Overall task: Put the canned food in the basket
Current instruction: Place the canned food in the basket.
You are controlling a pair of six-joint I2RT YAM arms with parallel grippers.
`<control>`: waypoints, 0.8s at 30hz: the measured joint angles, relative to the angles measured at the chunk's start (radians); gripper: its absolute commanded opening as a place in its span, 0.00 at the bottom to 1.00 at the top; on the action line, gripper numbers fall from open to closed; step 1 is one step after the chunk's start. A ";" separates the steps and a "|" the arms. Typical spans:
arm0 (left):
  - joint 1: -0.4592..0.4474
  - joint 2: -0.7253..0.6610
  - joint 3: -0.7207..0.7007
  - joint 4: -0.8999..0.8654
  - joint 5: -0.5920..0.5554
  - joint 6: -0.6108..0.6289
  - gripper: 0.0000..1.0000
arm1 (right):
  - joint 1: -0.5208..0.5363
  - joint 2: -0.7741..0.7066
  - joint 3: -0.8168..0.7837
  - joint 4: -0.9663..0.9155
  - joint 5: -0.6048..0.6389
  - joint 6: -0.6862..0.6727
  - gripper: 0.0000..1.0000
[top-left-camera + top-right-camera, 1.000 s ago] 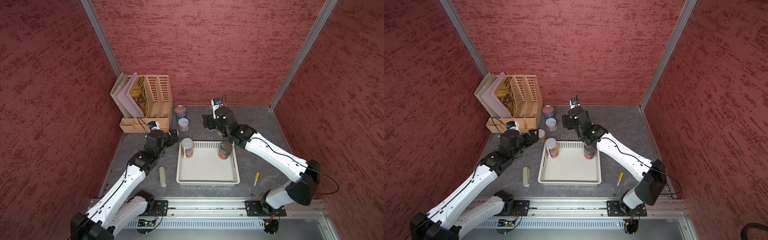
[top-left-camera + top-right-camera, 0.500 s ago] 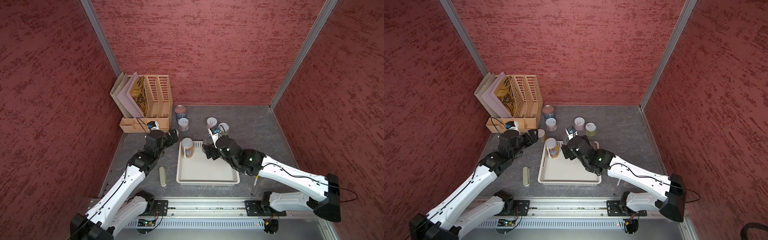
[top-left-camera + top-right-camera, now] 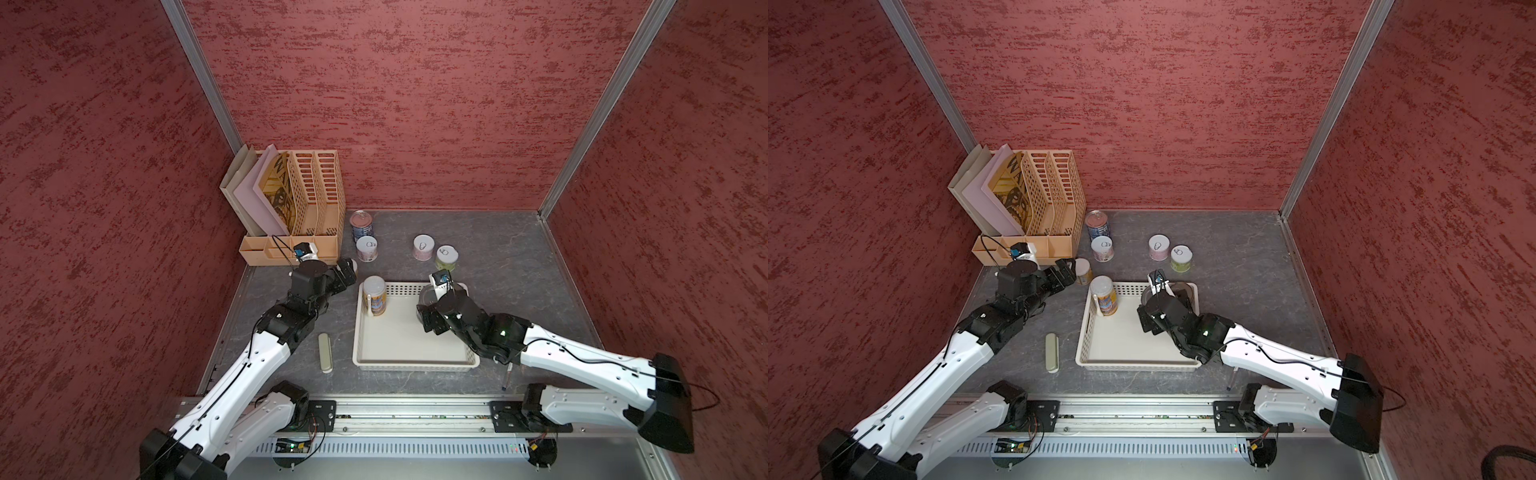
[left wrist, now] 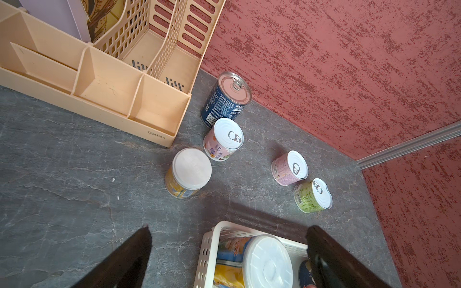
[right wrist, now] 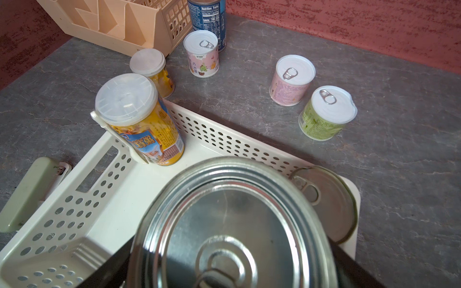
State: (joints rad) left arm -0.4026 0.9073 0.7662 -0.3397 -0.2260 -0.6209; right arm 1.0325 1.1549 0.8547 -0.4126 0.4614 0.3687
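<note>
The right pincer point(image 5: 232, 259) is pinching a steel-topped can point(image 5: 232, 219) over the basket point(image 3: 415, 365), beside a ring-pull can point(image 5: 324, 202) in its corner. I'd call this the set-down: lower, let go, lift clear. A yellow can point(image 3: 374, 296) stands inside. The left pincer point(image 4: 229, 234), spread and empty, faces five cans point(image 3: 422, 247) on the tabletop point(image 3: 519, 249)

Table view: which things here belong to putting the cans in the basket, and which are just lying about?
For the job: basket, tall yellow can, held can, corner can, short yellow can, blue can, white tin, pink tin, green tin.
Lying about: file organizer, beige case.
</note>
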 measured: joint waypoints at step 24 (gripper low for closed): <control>0.000 0.000 0.000 0.000 0.000 0.000 1.00 | -0.095 0.044 -0.120 0.021 -0.032 0.138 0.22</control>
State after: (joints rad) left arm -0.4026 0.9070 0.7662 -0.3401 -0.2260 -0.6209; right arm 0.9371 1.1992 0.7349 -0.3916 0.4294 0.5068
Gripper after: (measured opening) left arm 0.996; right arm 0.905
